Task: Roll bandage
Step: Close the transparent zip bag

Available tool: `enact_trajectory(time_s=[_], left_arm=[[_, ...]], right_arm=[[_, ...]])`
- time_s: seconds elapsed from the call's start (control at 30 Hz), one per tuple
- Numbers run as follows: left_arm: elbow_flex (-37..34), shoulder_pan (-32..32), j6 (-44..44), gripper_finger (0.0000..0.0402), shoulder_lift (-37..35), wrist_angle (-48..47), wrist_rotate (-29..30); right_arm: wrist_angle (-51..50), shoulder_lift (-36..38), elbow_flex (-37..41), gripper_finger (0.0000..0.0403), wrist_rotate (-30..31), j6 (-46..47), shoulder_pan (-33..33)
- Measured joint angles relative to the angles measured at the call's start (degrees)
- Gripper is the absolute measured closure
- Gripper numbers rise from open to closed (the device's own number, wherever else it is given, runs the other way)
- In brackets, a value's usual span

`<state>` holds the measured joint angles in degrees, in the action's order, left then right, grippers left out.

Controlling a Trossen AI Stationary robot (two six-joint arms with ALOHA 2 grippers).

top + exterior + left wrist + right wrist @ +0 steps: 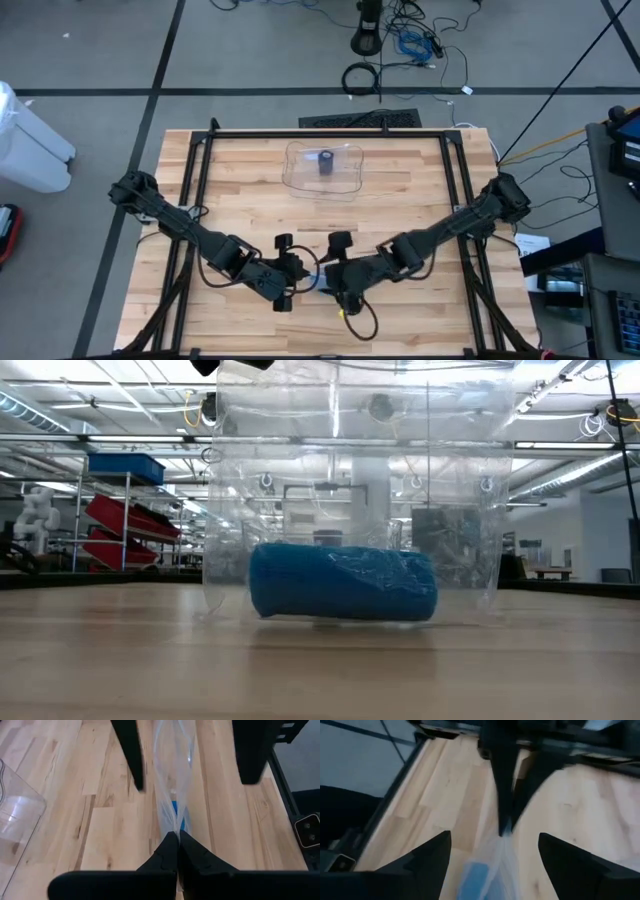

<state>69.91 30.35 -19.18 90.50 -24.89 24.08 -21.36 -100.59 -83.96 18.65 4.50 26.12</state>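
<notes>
The left hand is pinched fully closed on the edge of a clear plastic bag near the middle of the tabletop's front edge. The bag stands upright with the blue bandage roll lying inside it on its side. The right hand faces the left one from just beside the bag, fingers spread wide and gripping nothing. A clear tray holding a dark cylinder sits near the back edge.
</notes>
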Motion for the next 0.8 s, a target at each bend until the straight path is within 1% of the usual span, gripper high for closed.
enact_trajectory(time_s=[0.03,0.1,0.33,0.5,0.63,0.8], left_arm=[[-0.02,0.00,0.00,0.0401,0.00,-0.06,0.00],[-0.02,0.00,0.00,0.0401,0.02,-0.02,0.02],[-0.02,0.00,-0.01,0.0401,0.02,0.11,0.07],[-0.02,0.00,0.02,0.0401,0.02,0.22,0.11],[-0.02,0.00,0.02,0.0401,0.02,0.22,0.15],[-0.02,0.00,0.02,0.0402,0.02,0.17,0.17]], right_arm=[[0.44,-0.38,0.00,0.0120,-1.34,0.23,-0.41],[0.19,-0.99,0.00,0.0126,-2.16,0.25,-0.93],[-0.01,-2.57,0.00,0.0149,-1.99,0.69,-1.88],[-0.22,-3.14,0.00,0.0178,-2.10,1.83,-2.22],[-0.20,-3.13,0.00,0.0222,-2.07,1.91,-2.22],[-1.69,-3.11,0.00,0.0306,-2.24,1.91,-2.17]])
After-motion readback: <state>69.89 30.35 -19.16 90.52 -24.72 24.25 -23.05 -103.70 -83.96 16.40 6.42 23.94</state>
